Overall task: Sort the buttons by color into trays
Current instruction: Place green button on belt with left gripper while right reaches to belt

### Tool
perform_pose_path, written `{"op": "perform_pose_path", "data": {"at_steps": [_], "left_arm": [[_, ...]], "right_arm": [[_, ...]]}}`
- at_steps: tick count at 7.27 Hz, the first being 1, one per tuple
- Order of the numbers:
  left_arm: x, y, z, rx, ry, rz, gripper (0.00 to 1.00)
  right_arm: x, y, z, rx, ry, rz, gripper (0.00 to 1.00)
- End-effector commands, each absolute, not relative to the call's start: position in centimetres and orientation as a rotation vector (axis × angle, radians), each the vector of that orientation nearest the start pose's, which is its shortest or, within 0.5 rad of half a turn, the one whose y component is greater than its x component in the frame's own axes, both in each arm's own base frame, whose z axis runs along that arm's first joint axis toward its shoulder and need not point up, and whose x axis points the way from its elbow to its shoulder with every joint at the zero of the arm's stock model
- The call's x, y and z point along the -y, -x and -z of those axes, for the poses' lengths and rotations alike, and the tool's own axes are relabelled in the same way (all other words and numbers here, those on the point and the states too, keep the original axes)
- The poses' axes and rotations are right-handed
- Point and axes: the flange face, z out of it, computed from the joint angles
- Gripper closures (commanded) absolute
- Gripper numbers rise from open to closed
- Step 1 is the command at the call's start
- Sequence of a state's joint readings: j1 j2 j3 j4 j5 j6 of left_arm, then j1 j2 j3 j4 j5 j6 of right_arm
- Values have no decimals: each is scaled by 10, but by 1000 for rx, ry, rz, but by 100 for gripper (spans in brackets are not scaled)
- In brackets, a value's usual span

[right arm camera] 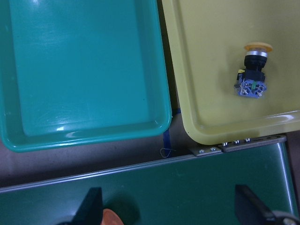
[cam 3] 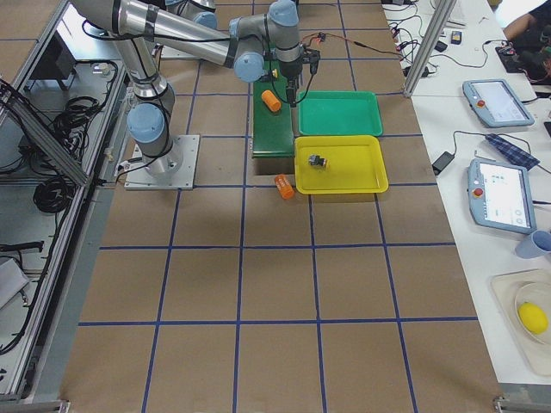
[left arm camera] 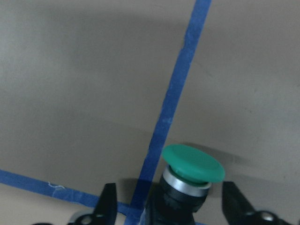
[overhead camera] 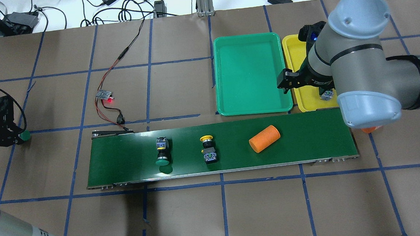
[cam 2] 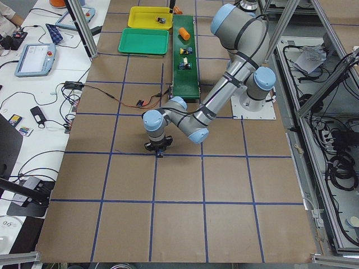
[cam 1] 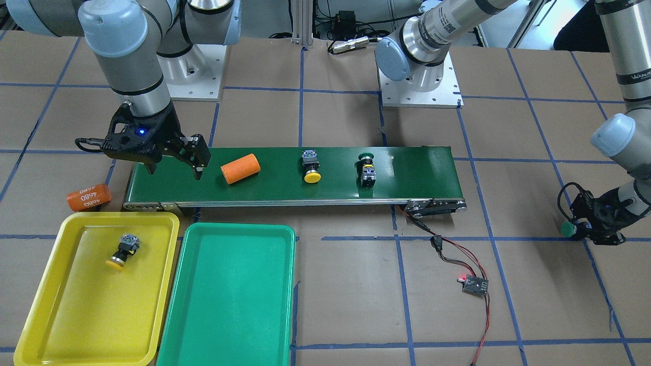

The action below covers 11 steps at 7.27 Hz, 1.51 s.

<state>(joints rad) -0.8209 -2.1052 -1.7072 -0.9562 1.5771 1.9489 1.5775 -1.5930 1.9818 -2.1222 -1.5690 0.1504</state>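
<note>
My left gripper [cam 1: 580, 230] is low over the bare table, far from the belt. Its jaws are open, standing either side of a green button [left arm camera: 192, 164] with a gap on each side. My right gripper [cam 1: 174, 173] hangs open and empty over the conveyor belt's [cam 1: 417, 173] end, near the trays. On the belt lie a yellow button [cam 1: 311, 165] and a second green button [cam 1: 366, 168]. Another yellow button [cam 1: 123, 250] lies in the yellow tray [cam 1: 61, 315]. The green tray [cam 1: 229, 305] beside it holds nothing.
An orange cylinder [cam 1: 240, 168] lies on the belt just beside my right gripper. A second orange cylinder [cam 1: 89, 197] lies on the table past the belt's end, above the yellow tray. A small circuit board [cam 1: 474, 283] with red and black wires sits near the belt's other end.
</note>
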Motion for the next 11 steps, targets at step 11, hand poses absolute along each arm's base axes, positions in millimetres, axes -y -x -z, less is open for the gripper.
{"op": "perform_pose_path", "data": {"at_steps": [11], "left_arm": [[470, 77, -272, -3169, -22, -226, 99]], "right_arm": [[450, -177, -345, -3064, -124, 76, 0]]}}
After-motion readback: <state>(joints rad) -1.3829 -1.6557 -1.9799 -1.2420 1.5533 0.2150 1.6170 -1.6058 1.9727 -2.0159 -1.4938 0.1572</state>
